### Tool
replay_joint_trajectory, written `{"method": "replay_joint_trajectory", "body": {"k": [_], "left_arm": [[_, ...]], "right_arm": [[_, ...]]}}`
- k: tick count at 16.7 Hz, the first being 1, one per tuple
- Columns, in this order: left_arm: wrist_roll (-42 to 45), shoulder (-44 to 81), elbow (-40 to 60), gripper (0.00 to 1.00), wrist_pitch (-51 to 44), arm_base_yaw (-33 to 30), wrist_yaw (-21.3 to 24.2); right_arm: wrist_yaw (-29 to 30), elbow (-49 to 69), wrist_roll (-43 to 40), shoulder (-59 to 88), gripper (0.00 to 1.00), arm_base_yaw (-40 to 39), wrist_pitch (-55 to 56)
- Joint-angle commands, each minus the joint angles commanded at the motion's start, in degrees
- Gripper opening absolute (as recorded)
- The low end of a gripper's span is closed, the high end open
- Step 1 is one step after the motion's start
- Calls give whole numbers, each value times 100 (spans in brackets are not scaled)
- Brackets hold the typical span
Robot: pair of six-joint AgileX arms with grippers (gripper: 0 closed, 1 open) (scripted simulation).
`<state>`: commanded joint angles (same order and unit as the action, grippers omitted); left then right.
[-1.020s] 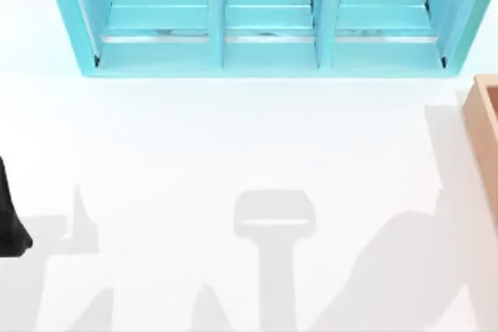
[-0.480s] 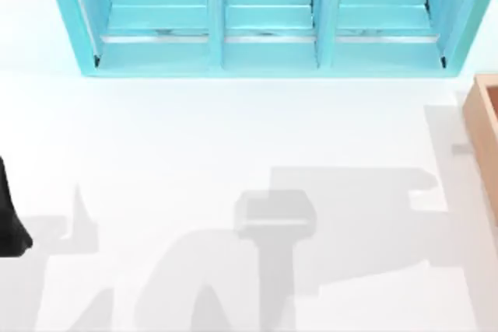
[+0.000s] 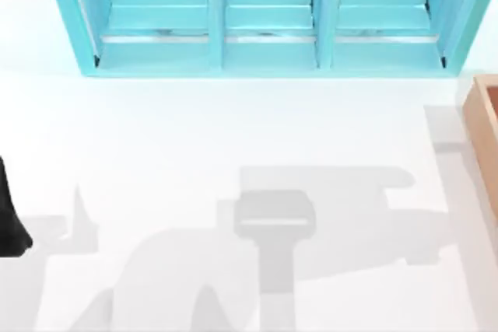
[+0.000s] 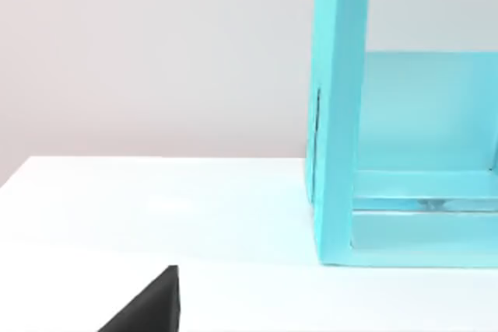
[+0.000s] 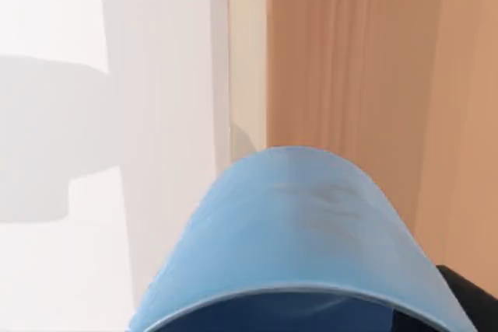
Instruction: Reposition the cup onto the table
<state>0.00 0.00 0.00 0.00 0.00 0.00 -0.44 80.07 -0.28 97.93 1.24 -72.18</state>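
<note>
The blue cup (image 5: pixel 288 231) sits close to the right wrist camera, its open rim toward the lens. My right gripper (image 5: pixel 311 320) is shut on it, and one black finger (image 5: pixel 471 301) shows beside the cup's wall. The cup hangs above the white table (image 5: pixel 47 254), next to the edge of the tan wooden box (image 5: pixel 350 52). In the top view a broad arm shadow lies across the table (image 3: pixel 233 130). My left arm (image 3: pixel 9 215) is parked at the table's left edge, and a black part of its gripper (image 4: pixel 148 309) shows in the left wrist view.
A turquoise shelf unit (image 3: pixel 264 21) with three bays spans the back of the table; its end wall (image 4: pixel 338 114) stands in the left wrist view. The tan box (image 3: pixel 486 138) stands at the right edge.
The large arm shadow has spread over the middle of the table and drifted left. The left arm has stayed still.
</note>
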Motion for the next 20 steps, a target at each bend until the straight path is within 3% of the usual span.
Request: {"method": "replay_joint_trajectory", "body": {"k": [10, 20], "left_arm": [[0, 0, 0, 100, 0, 0, 0], [0, 0, 0, 100, 0, 0, 0]], "right_arm": [[-131, -121, 3063, -91, 0, -3080, 295], [-150, -437, 3309, -16, 0, -3292, 761]]}}
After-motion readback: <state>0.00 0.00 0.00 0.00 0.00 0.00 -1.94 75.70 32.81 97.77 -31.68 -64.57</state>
